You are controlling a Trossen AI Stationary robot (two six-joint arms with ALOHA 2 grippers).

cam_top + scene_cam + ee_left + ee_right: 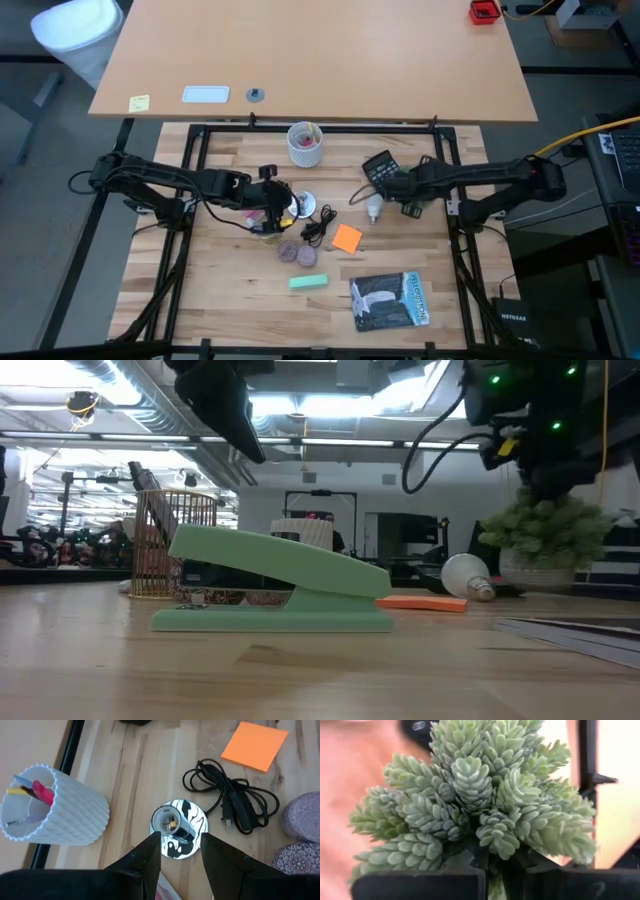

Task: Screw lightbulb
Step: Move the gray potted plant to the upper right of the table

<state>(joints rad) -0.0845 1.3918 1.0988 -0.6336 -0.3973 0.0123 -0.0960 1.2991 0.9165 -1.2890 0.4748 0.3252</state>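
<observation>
The lightbulb (374,209) lies on its side on the bare wood, right of the tabletop's middle, near the orange sticky pad (346,238) and apart from it; in the low view (466,576) its silvery base points away from the green stapler (275,592). Nothing holds it. Being round and loose, it could roll if a finger nudges it off-centre, and a pinch on the glass rather than near the base could squirt it out.

The right gripper (393,185) hangs just beside the bulb, toward the far edge, but its wrist view is filled by a small succulent plant (475,810) sitting between its fingers; they clamp it. That load would have to go before the bulb can be taken.

The left gripper (180,852), nearer the tabletop's middle, has its jaws apart, high above the table and short of the shiny socket disc (179,826), whose black cord (232,802) lies coiled beside it. The bulb is well apart from this gripper. A loose socket may spin or slide during threading, and cross-threading is likely if the bulb arrives tilted.
</observation>
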